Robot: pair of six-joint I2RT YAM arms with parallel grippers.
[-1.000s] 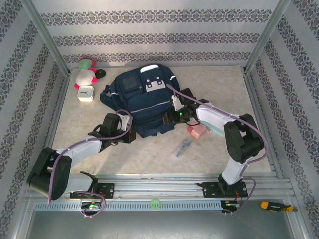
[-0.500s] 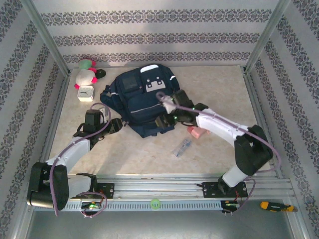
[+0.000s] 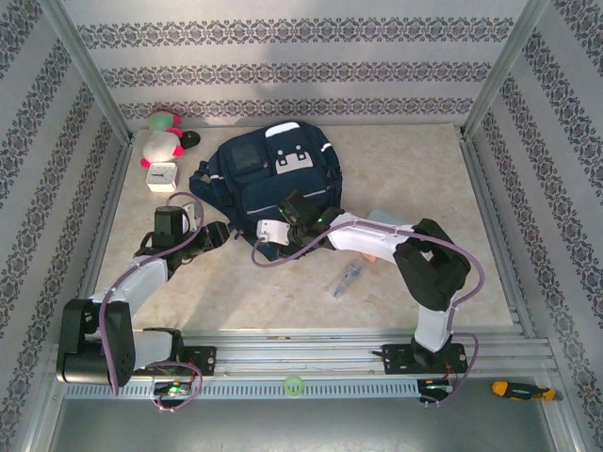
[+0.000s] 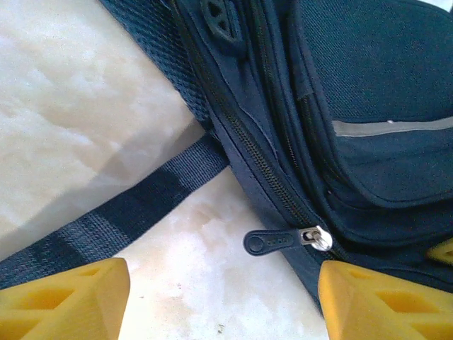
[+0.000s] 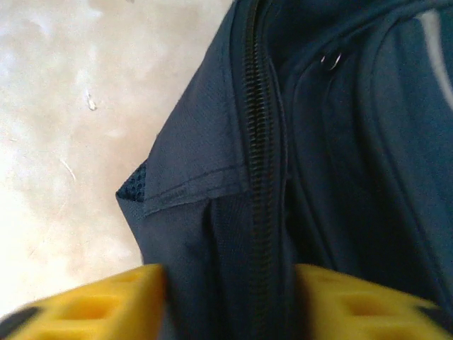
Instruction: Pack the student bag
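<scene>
The student bag (image 3: 268, 179), navy blue with a pale stripe, lies at the middle back of the table. My left gripper (image 3: 219, 234) sits at its lower left corner, open. In the left wrist view, its yellow fingers (image 4: 67, 297) stand wide apart on either side of a dark zipper pull (image 4: 272, 242) on the bag's edge (image 4: 368, 106), touching nothing. My right gripper (image 3: 294, 217) is at the bag's near edge. In the right wrist view this gripper (image 5: 230, 301) is closing on a fold of bag fabric (image 5: 212, 234) with the zipper track (image 5: 258, 127) running through it.
A dark strap (image 4: 106, 219) trails left from the bag over the table. A small grey item (image 3: 347, 280) lies in front. A pink object (image 3: 377, 252) peeks from under the right forearm. A white clock (image 3: 162, 176) and plush toys (image 3: 162, 143) sit at the back left.
The left gripper let go, opened and pulled back left from the bag's corner. The right arm swung left along the bag's near edge and its jaws are closing on the fabric.
</scene>
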